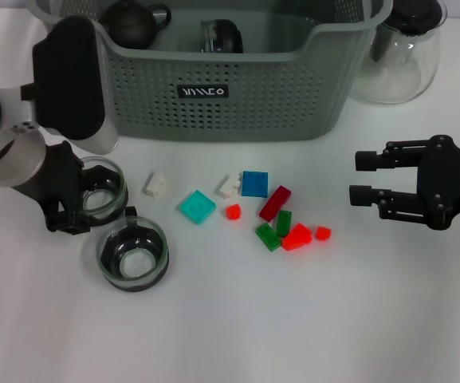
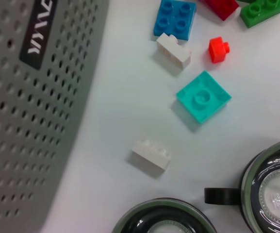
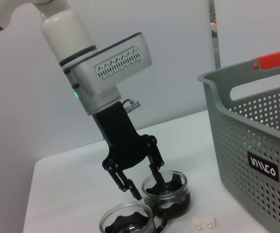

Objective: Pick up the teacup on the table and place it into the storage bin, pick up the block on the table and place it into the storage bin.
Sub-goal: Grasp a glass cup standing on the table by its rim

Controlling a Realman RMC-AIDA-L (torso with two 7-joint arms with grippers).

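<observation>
A glass teacup [image 1: 132, 257] sits nearest, at 7 o'clock on the white surface [image 1: 237, 327]. At 9 o'clock, the left claw [image 1: 86, 209] straddles a second teacup's [image 1: 102, 189] rim, spread wide. The storage bin [image 1: 237, 88] lies at 12; the right claw [image 1: 363, 177] idles, parted, at 3.

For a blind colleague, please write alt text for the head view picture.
The left gripper is lowered over a glass teacup, one finger inside its rim, with a second teacup beside it. Small coloured blocks lie scattered on the white table before the grey-green bin. The right gripper hovers open to the right.
</observation>
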